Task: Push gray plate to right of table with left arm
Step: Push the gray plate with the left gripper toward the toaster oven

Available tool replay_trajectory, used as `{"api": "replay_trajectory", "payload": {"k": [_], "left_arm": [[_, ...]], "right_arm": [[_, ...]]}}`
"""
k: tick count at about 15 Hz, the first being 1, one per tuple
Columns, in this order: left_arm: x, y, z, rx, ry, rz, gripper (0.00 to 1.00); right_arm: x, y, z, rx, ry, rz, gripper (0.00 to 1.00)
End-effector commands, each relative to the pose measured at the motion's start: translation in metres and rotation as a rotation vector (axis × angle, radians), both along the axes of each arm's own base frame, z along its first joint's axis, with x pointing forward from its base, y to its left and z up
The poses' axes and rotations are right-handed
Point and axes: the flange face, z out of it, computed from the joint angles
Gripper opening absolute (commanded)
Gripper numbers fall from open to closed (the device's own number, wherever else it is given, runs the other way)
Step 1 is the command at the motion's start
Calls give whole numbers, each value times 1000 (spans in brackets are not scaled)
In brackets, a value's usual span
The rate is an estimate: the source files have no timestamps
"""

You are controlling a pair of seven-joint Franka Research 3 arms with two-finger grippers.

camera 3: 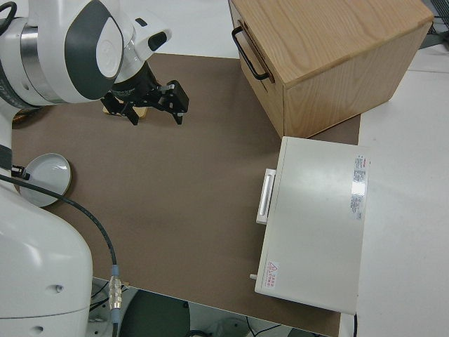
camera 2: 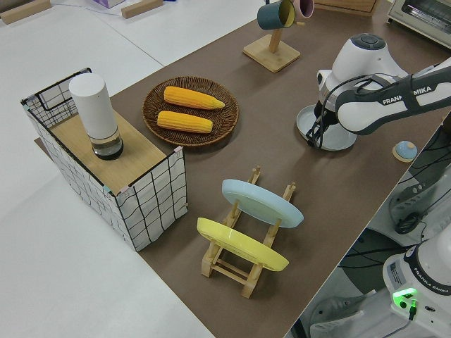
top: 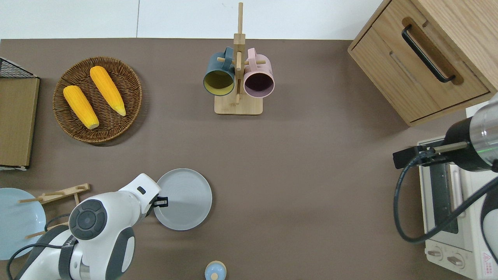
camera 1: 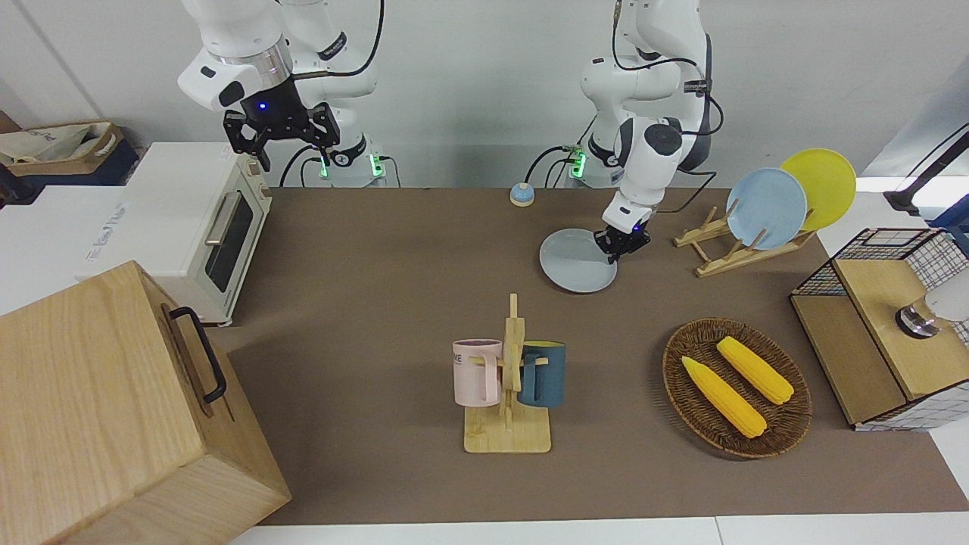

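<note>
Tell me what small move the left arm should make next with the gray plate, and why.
Probably a slow sideways sweep toward the right arm's end of the table. The left end effector is down at the gray plate's rim on the side toward the left arm's end, and bare table lies along the way. The right arm is parked.

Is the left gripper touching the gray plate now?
Cannot tell. In the overhead view the left gripper overlaps the rim of the gray plate, but no view shows contact or a gap plainly.
</note>
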Motion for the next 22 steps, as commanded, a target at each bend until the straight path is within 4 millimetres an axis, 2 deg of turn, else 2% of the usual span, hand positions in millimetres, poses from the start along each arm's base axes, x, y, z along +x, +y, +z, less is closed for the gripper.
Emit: {"api": "replay_trajectory", "payload": {"k": [1,8,17,20,22], "left_arm": [[-11,-25,-20,-7,33,15,0],[-14,-61,-19,-10,33,46,0],[-15,-140,-22,-45,50,105,0],[-15,-156,-19,-56,48,129,0],[-17,-174,-17,-68,49,143,0]], "right_arm": [[-3,-3,4,9,3,-6,983],[-3,-3,4,9,3,-6,983],[-3,-3,4,9,3,-6,983],[-3,-3,4,9,3,-7,983],[-3,-3,4,9,3,-6,983]]}}
